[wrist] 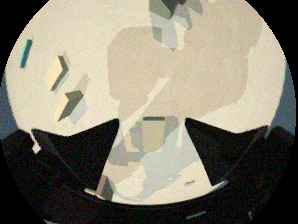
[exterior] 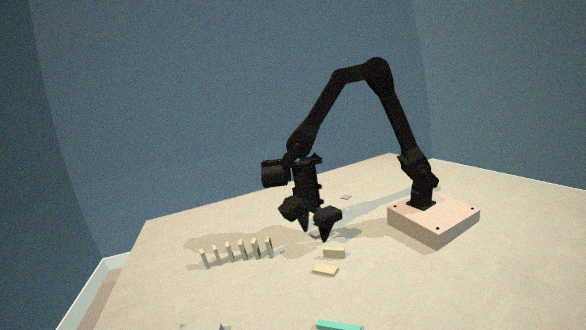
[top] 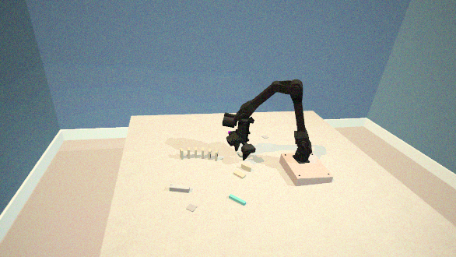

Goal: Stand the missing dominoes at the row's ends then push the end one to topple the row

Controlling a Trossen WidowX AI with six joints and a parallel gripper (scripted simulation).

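Several cream dominoes stand upright in an evenly spaced row; part of the row shows at the top of the wrist view. My gripper is open, pointing down to the right of the row's right end. A loose domino lies below and between the open fingers, mostly hidden by them in the top and exterior views. A second domino rests on its long edge in front of the gripper. A third domino lies flat beside it.
A teal bar and a grey block lie toward the front. A thin grey square lies near the block, another small square behind the gripper. A purple object is mostly hidden behind the gripper.
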